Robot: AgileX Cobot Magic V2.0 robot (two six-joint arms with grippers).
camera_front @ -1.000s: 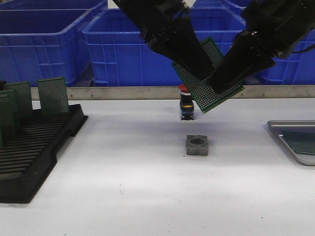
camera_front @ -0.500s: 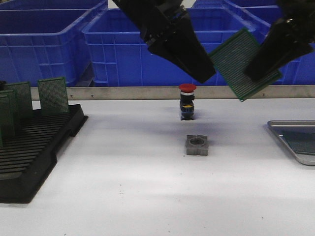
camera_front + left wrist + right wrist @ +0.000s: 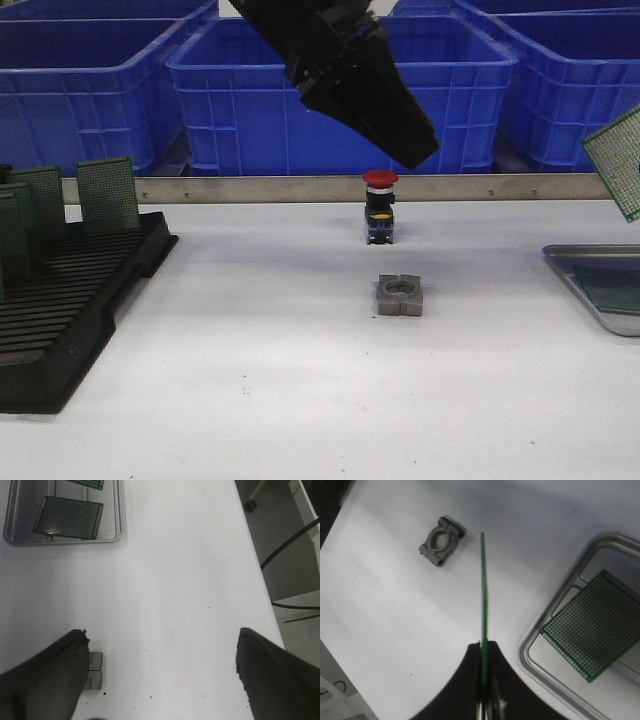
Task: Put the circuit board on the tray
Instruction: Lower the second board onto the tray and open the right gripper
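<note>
My right gripper (image 3: 484,645) is shut on a green circuit board (image 3: 483,590), seen edge-on in the right wrist view and held above the table. In the front view only a corner of this board (image 3: 620,175) shows at the right edge, above the grey metal tray (image 3: 590,275). The tray's rim (image 3: 525,647) lies just beside the held board, and another green board (image 3: 592,622) lies flat inside it. My left gripper (image 3: 415,150) hangs over the table's middle, open and empty (image 3: 160,675). Its view shows the tray (image 3: 120,525) with a board (image 3: 68,517) in it.
A grey metal block (image 3: 401,295) sits mid-table and shows in both wrist views (image 3: 441,541) (image 3: 95,670). A red-capped push button (image 3: 380,208) stands behind it. A black slotted rack (image 3: 70,300) with upright green boards (image 3: 108,195) is at the left. Blue bins (image 3: 340,90) stand behind the table.
My right gripper has carried the board to the right, away from the left gripper, until only the board's corner shows in the front view. The left arm has stayed still.
</note>
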